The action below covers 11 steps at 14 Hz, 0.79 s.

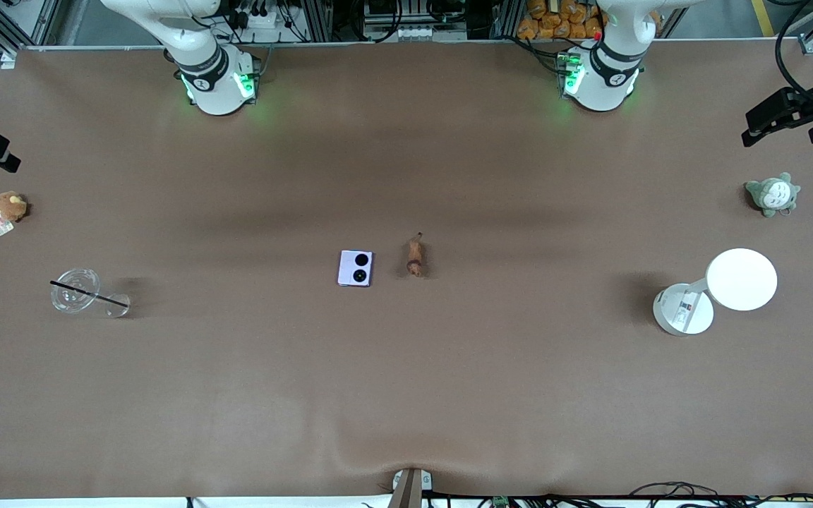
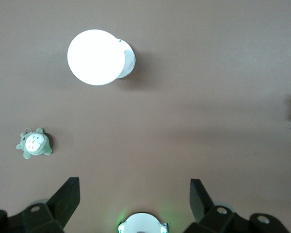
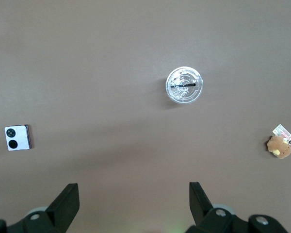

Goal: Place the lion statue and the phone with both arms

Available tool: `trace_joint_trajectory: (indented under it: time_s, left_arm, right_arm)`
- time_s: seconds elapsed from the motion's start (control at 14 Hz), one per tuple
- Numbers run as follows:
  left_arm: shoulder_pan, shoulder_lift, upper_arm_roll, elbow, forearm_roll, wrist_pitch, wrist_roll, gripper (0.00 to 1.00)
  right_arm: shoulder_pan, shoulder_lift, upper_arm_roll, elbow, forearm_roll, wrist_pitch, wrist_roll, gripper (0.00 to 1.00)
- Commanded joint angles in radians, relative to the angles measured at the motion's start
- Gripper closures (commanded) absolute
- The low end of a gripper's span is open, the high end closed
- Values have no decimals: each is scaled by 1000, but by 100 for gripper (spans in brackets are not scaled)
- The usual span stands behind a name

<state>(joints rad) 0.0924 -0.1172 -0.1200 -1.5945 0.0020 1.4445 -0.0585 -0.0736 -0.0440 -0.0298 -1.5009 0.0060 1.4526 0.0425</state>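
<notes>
The phone (image 1: 356,268) lies flat near the middle of the table (image 1: 406,395), its two black camera circles facing up. The lion (image 1: 415,257) lies just beside it, toward the left arm's end, apart from it by a narrow strip of bare cloth. Wide open table surrounds both on every side.

Toward the right arm's end stand a clear cup (image 1: 76,290) with a black straw and, close to the table edge, a brown plush (image 1: 8,207) with a tag; the tag's print is too small to read. Toward the left arm's end stand a white lamp (image 1: 717,289), with an unreadable label on its base, and a grey-green plush (image 1: 772,194).

Both arms wait high above the table. The left gripper (image 2: 135,194) has its jaws spread wide and empty, over bare cloth near the lamp. The right gripper (image 3: 134,194) is likewise wide open and empty, over bare cloth between phone and cup.
</notes>
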Motion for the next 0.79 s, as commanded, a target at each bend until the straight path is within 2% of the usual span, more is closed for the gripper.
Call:
trace_joint_trajectory:
  time_s: [0.0, 0.5, 0.71]
  left_arm:
    - [-3, 16, -4, 33, 21, -26, -3, 0]
    - [-11, 39, -10, 42, 19, -26, 12, 0]
    - [-53, 89, -85, 42, 18, -16, -15, 0]
  right_arm:
    - [-11, 3, 16, 8, 6, -6, 5, 0]
    - [-11, 3, 16, 10, 6, -6, 5, 0]
    - [-11, 3, 18, 10, 6, -8, 2, 0]
